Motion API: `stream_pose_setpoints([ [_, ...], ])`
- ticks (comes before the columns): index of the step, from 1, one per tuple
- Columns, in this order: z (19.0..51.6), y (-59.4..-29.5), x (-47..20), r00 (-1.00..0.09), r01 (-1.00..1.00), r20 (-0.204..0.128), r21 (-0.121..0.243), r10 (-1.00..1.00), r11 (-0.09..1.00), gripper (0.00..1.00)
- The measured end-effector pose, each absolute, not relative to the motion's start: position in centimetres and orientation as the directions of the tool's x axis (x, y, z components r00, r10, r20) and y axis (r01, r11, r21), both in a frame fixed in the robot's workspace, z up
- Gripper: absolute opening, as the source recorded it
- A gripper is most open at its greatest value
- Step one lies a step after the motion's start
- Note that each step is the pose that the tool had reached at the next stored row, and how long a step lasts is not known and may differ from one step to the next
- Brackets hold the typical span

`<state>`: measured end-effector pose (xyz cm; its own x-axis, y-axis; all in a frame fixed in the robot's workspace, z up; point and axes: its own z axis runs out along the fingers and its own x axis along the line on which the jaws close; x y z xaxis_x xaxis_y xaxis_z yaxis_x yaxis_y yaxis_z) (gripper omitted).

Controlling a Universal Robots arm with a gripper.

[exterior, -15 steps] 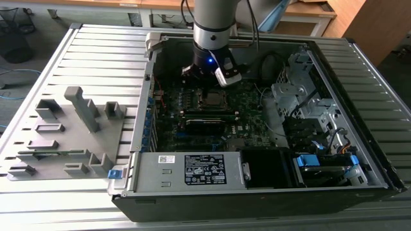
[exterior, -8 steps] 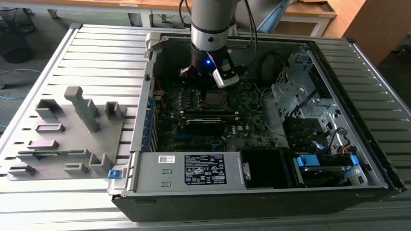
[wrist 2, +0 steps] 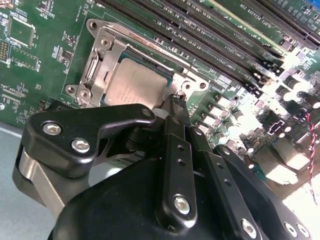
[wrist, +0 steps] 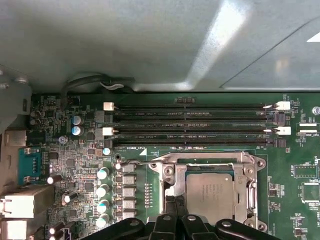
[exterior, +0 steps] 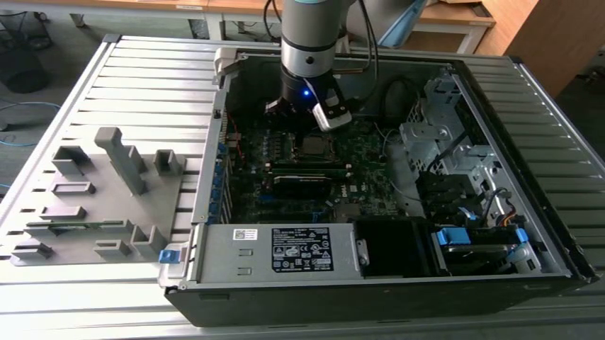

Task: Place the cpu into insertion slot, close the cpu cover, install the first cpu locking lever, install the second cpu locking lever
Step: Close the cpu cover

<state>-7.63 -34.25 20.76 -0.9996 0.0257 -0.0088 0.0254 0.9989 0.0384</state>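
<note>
At the wrist, gripper [wrist 2: 177, 100]: the fingers are drawn together, with no gap seen at the tips. The tips are set against a corner of the cpu cover [wrist 2: 97, 62]. Whether anything thin is pinched cannot be told.
cpu [wrist 2: 132, 85]: it is seated flat in the insertion slot [wrist 2: 93, 25], and its dull metal top is seen through the cover's window.
cpu cover: it is laid flat around the cpu.
blocked part: the insertion slot's near edge is hidden by the gripper body in both wrist views.
locking lever [wrist: 132, 161]: in the first wrist view a thin wire is seen along the slot's side facing the memory slots [wrist: 195, 107]. Whether it is latched cannot be told.
motherboard [exterior: 283, 152]: in the exterior view it is seen bedded in the open computer case [exterior: 397, 304], with the arm [exterior: 312, 35] held upright above the insertion slot.
surroundings: a power supply [exterior: 236, 258] is fitted at the case's end nearest the exterior camera. A grey fixture [exterior: 95, 212] is set on the slatted table [exterior: 142, 78] at the exterior view's left.
</note>
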Motion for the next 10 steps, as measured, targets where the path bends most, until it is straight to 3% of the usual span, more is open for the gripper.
stream_pose_setpoints([
  [10, 20.69, -34.06, -7.63, -1.0, 0.025, -0.009, 0.038, 0.026, 0.999, 0.11],
])
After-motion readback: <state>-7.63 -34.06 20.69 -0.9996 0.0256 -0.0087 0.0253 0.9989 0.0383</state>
